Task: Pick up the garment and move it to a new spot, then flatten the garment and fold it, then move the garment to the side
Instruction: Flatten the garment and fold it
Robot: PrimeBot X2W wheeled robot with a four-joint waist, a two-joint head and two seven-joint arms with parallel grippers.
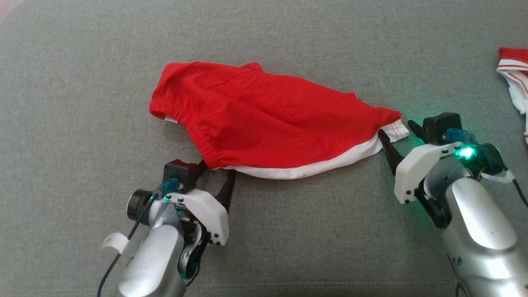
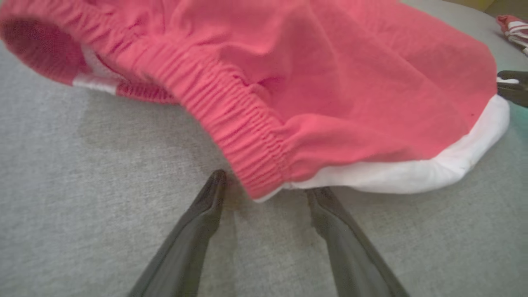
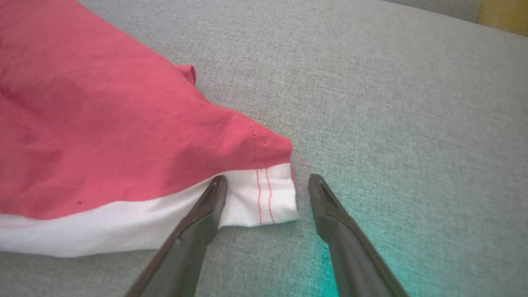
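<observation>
My left gripper [image 1: 217, 170] spread at waistband end of garment [image 1: 268, 119] | my right gripper [image 1: 395, 130] spread around hem corner | long axis spans both.

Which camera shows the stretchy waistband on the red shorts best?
The left wrist view: the gathered waistband runs close-up across the picture. The head view shows it small. The right wrist view shows the white hem corner instead.
</observation>
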